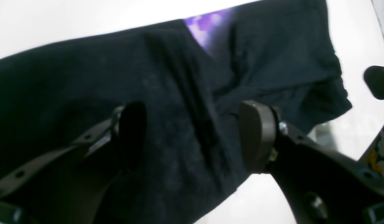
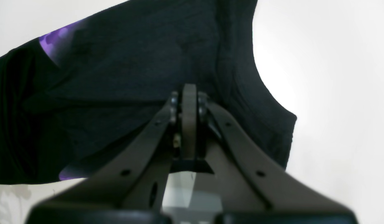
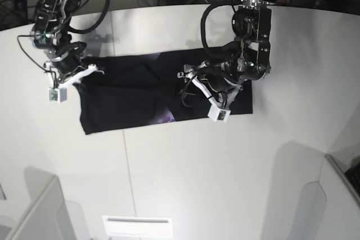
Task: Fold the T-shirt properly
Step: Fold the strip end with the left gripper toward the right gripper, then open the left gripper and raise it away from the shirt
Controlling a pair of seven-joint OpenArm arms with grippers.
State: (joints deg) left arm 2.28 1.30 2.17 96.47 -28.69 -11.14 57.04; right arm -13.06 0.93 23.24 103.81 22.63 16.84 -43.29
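the t-shirt [image 3: 140, 96] lies spread as a long dark band across the white table [image 3: 225, 172], folded so that mostly plain black cloth faces up; only a small patch of the purple print shows near its lower edge in the base view, and slivers of the same purple peek out in both wrist views. the left gripper [image 1: 192, 137] hangs over the cloth with its jaws standing wide apart, black fabric visible between them and nothing pinched; whether the pads touch the shirt is hard to tell, since the near fabric is blurred and very dark. the right gripper [image 2: 189, 102] has its jaws pressed together over the shirt near a curved edge; a fold of cloth may be caught between the tips, but the dark fabric hides this. in the base view both arms cover parts of the shirt, so its ends beneath them are hidden, and the creases are hard to read against the black. the sun face is not visible in any view.
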